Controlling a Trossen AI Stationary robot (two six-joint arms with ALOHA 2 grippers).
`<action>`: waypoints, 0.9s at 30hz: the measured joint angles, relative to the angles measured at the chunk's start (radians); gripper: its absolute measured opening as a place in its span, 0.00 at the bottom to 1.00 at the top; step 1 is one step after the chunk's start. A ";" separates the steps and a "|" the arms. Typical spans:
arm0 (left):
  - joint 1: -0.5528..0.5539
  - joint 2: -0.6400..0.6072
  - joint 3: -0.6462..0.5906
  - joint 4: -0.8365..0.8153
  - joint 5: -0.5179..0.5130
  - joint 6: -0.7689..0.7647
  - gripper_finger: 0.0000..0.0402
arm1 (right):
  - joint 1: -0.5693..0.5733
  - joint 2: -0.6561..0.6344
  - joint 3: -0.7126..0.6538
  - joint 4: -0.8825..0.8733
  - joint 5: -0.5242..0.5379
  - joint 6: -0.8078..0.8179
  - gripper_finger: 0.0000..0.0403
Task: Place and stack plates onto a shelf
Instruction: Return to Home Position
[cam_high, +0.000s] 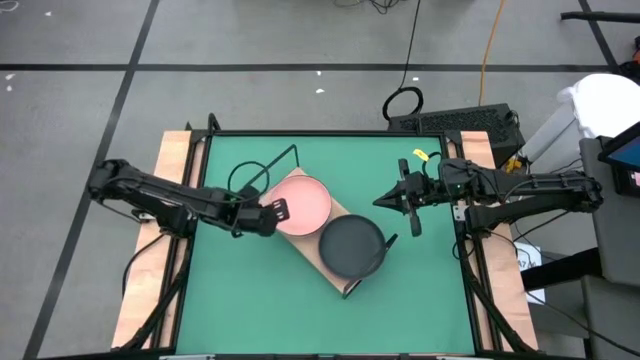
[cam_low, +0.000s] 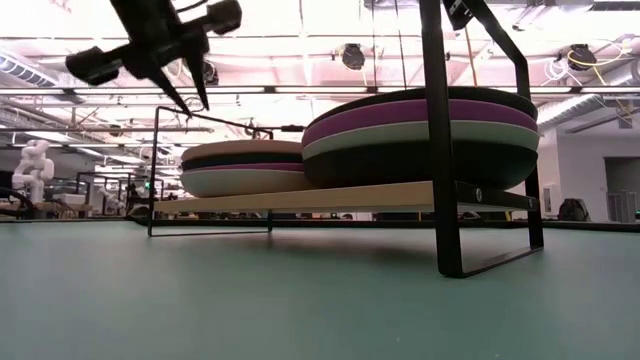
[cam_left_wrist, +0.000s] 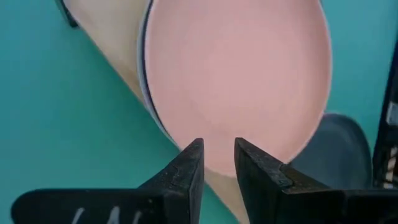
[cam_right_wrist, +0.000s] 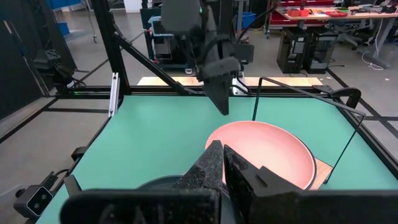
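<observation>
Plates on shelf: all eight plates (cam_low: 420, 135) sit in two stacks of four; none lies loose on the counter (cam_high: 300, 310).
Task progress: stacking looks finished, in my judgement. What is left is for the left arm to clear away to its rest pose.
Stack nearer the left arm: pink plate (cam_high: 300, 203) on top, then dark, purple, and pale grey-green at the bottom (order read from the low view).
Stack nearer the right arm: dark plate (cam_high: 351, 245) on top, then purple, pale grey-green, and dark at the bottom.
Plate condition: rims line up closely and both stacks sit level, close side by side; cannot tell if they touch.
Shelf (cam_high: 322, 264): light wood board lying diagonally mid-counter, with black wire frame (cam_low: 440, 140) at its ends.
Left end effector (cam_high: 283, 210): just beside the pink plate's rim and raised off it; a narrow gap between the fingers, nothing in it.
Right end effector (cam_high: 378, 202): off the shelf's right side, apart from the dark plate; fingers pressed together, empty.
</observation>
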 joint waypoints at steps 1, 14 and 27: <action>-0.003 -0.007 0.006 -0.003 -0.001 0.020 0.24 | 0.000 0.000 0.000 0.000 0.000 0.000 0.00; -0.004 -0.150 0.013 0.019 -0.019 0.455 0.23 | 0.000 0.000 0.000 0.000 0.009 0.000 0.00; -0.003 -0.282 0.013 0.034 -0.047 1.163 0.01 | 0.000 0.000 0.000 0.000 0.085 0.000 0.00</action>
